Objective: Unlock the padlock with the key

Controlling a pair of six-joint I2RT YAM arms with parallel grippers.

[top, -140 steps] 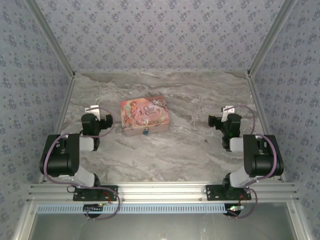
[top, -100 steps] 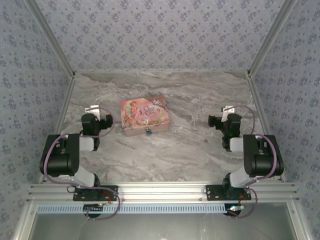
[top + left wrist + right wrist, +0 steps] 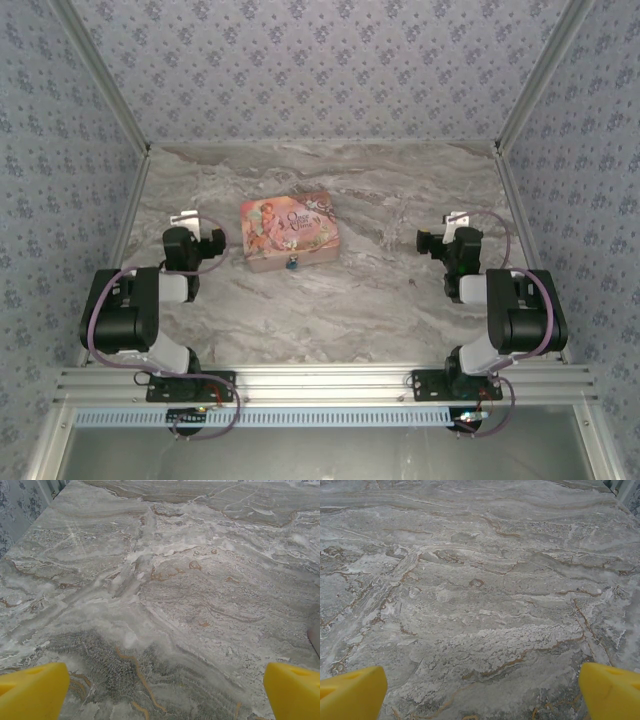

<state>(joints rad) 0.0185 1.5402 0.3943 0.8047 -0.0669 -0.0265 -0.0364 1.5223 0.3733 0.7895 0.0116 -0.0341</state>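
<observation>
Padlock (image 3: 292, 263): tiny, blue, hung at near face of pink tin (image 3: 290, 228) on bench (image 3: 380, 300) | left pincer (image 3: 160, 690): held wide apart, empty, nearer, padlock found to its right | right pincer (image 3: 480, 690): held wide apart, empty, farther off | padlock axis: too small to be told

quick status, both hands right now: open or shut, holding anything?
Left hand: open, jaws wide apart, holding nothing.
Right hand: open, jaws wide apart, holding nothing.
</observation>
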